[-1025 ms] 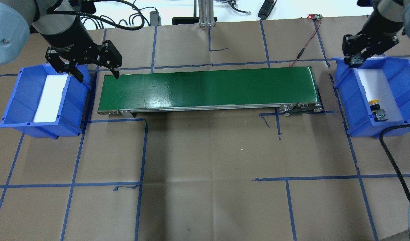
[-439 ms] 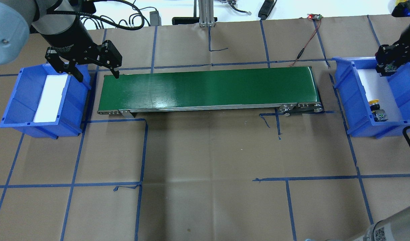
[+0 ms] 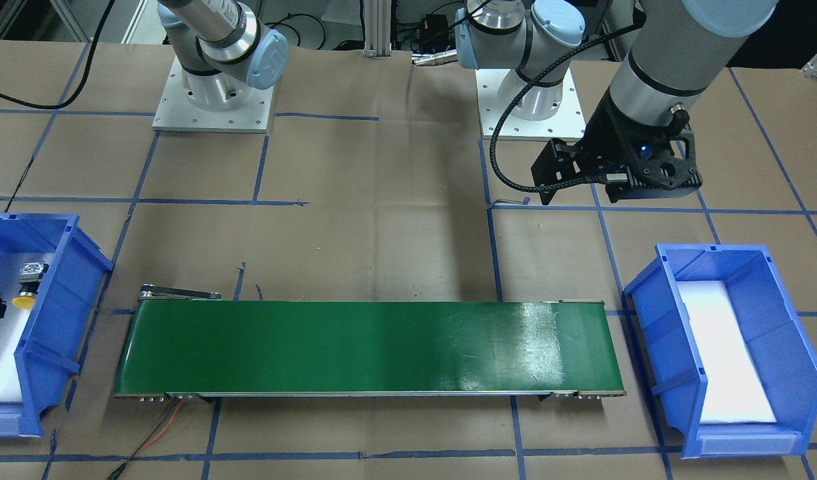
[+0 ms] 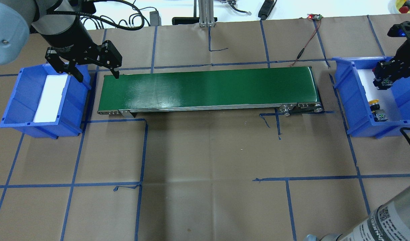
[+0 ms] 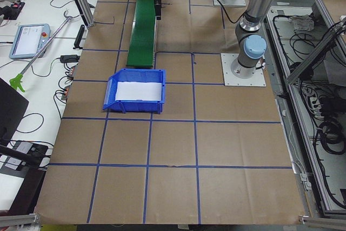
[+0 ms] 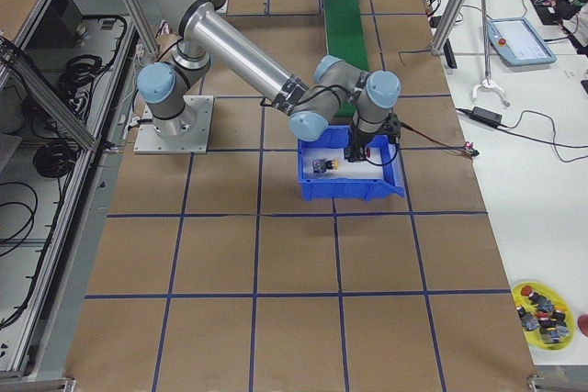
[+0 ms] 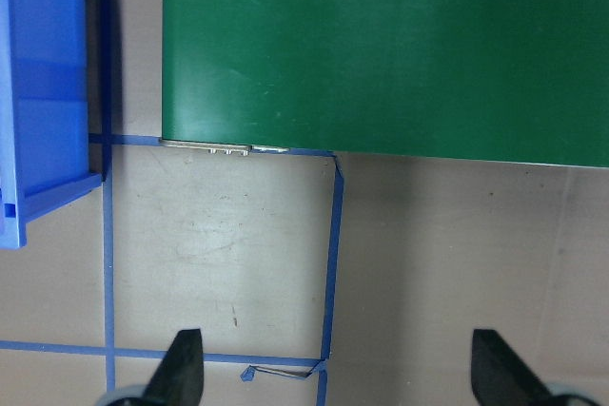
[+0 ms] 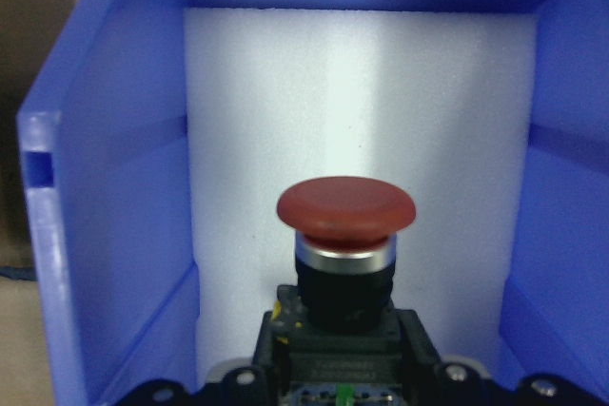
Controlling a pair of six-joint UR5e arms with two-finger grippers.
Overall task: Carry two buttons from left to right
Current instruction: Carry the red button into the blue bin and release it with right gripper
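- The right pincer [image 4: 383, 80], at the upper right of the overhead view, pinches the red button [image 8: 346, 211] by its body. The cap points ahead over the white foam of the right bin [image 4: 342, 87], probably so it can be set down inside.
- The yellow button [image 4: 377, 108] lies on that foam, lower in the bin, apart from the pincer.
- The left pincer [image 4: 98, 76] hangs spread and holds nothing, at the upper left between the left bin [image 4: 14, 100] and the end of the belt [image 4: 208, 88]. Its share looks finished.
- A second ago the right pincer sat over the bin's upper-left corner; it has since swung inside and lower. The left pincer and yellow button are unchanged.
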